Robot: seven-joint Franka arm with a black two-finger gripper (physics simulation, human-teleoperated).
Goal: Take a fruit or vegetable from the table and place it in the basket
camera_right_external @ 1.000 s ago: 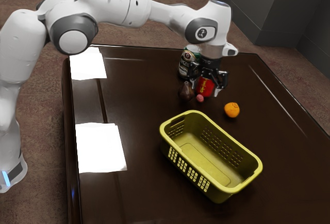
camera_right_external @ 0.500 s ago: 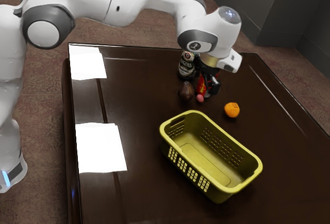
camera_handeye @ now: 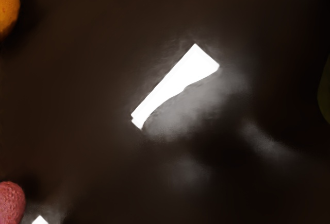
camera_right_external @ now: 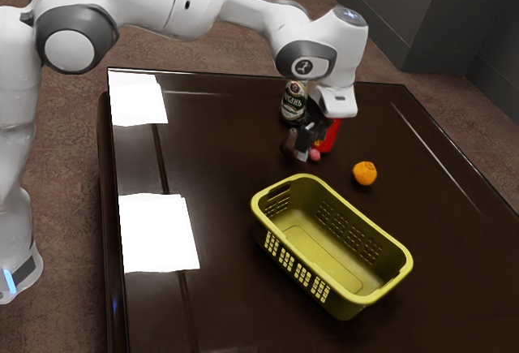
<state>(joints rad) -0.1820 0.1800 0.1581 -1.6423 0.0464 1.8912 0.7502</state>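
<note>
My gripper (camera_right_external: pixel 305 140) is low over the far part of the table, tilted, in front of the dark avocado-like fruit (camera_right_external: pixel 288 143) and partly covering it. Just beside it lies a small pink fruit (camera_right_external: pixel 315 155). An orange (camera_right_external: pixel 365 174) rests apart, between the gripper and the yellow-green basket (camera_right_external: pixel 337 247), whose inside holds nothing. In the wrist view the orange (camera_handeye: pixel 7 6) and the pink fruit (camera_handeye: pixel 10 203) are partly seen, along with a sliver of the basket (camera_handeye: pixel 325 92). Whether the fruit is between the fingertips is hidden.
A red can (camera_right_external: pixel 331 135) stands right behind the gripper, partly hidden by it. A dark labelled can (camera_right_external: pixel 293 103) is farther back. Bright light patches (camera_right_external: pixel 157 232) lie on the dark glossy table (camera_right_external: pixel 227 150) toward the exterior view's left.
My hand has shifted from over the red can toward the exterior view's left, to the dark fruit, and its tilt has changed. Fruits, cans and basket stand where they were.
</note>
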